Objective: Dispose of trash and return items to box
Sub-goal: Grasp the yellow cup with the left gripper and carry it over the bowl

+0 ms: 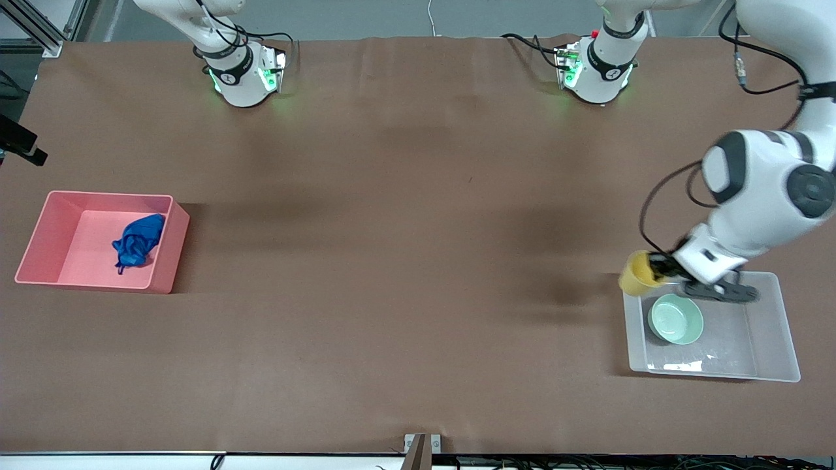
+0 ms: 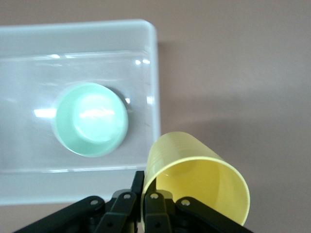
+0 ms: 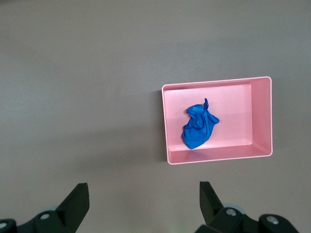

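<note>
Writing and labels: no readable brand or text is seen on any object.
Yellow cup (image 1: pixel 633 275): it is held tilted in the air over the corner of the clear box (image 1: pixel 771 339), at the box edge farther from the front camera. Its long axis lies nearer to upright than to horizontal, and in the left wrist view its open mouth (image 2: pixel 204 187) faces the camera.
Left gripper (image 1: pixel 659 267): its jaws are closed on the rim of the yellow cup, with 1 finger (image 2: pixel 154 208) inside the wall.
Mint-green bowl (image 1: pixel 675 318): it stands upright in the clear box, mouth up, below the cup.
Clear box: it is placed at the left arm's end of the table.
Blue cloth wad (image 1: pixel 138 241): it lies in the pink bin (image 1: pixel 46 225), at the right arm's end of the table.
Right gripper (image 3: pixel 143 206): it waits high over the table, and its jaws are wide open and empty.
</note>
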### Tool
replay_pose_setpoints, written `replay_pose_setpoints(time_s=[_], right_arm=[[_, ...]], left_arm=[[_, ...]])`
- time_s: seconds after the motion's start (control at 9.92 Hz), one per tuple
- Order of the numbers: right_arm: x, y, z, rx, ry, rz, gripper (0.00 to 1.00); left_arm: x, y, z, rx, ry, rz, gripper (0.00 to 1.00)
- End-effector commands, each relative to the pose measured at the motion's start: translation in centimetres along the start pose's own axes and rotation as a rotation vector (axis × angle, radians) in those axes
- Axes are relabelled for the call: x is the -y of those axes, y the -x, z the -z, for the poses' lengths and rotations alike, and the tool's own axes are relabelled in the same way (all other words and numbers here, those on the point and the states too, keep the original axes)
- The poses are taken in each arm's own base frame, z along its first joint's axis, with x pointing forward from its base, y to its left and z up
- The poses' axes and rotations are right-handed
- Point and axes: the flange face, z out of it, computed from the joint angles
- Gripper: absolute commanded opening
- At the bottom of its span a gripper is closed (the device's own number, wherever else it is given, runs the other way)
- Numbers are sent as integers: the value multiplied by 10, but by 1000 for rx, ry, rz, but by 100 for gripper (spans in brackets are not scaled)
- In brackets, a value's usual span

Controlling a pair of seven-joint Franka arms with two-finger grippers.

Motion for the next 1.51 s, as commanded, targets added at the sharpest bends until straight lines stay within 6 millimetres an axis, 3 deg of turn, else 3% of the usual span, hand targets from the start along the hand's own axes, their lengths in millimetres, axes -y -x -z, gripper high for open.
replay_pose_setpoints(time_s=[0.0, 0.2, 0.3, 0.71, 0.81, 0.91, 1.01, 1.21, 1.41], right_arm=[[1, 1, 3, 2, -2, 9, 100], [1, 1, 3, 2, -2, 10, 100], [1, 1, 4, 1, -2, 10, 100], [2, 1, 3, 2, -2, 12, 100], [1, 1, 3, 2, -2, 10, 100], [1, 1, 3, 2, -2, 10, 100], [1, 1, 3, 2, -2, 10, 100], [1, 1, 3, 4, -2, 10, 100], [1, 1, 3, 4, -2, 10, 100]], left_arm=[[41, -31, -42, 22, -20, 14, 0], [91, -27, -81, 59, -8, 25, 0], [105, -22, -91, 63, 26, 20, 0], [105, -16, -128, 92, 49, 12, 4], [105, -16, -134, 94, 48, 27, 17], [108, -17, -126, 83, 41, 30, 54], [109, -21, -112, 63, 36, 24, 100], [103, -29, -56, -9, 30, 22, 100], [82, -30, 18, -62, 39, 76, 100]])
